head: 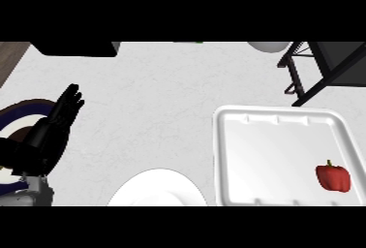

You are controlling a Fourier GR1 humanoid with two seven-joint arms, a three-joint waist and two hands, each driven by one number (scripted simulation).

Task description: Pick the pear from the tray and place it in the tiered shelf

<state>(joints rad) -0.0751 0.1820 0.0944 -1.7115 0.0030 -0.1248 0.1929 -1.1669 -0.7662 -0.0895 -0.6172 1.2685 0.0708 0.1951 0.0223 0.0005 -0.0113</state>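
A white tray (236, 160) lies at the right of the counter. On its right side rests a red bell pepper (334, 177) with a green stem; no pear shows in the tray. The black tiered shelf (314, 68) stands at the top right, partly cut off by the view's edge. My left hand (53, 131) rests at the left edge, open, fingers straight and pointing up, holding nothing. My right hand does not show.
A white plate (159, 191) sits at the bottom middle, left of the tray. A dark plate with a blue rim (16, 114) lies under my left hand. A black object (75, 48) is at the top left, a white round object (268, 46) at the top.
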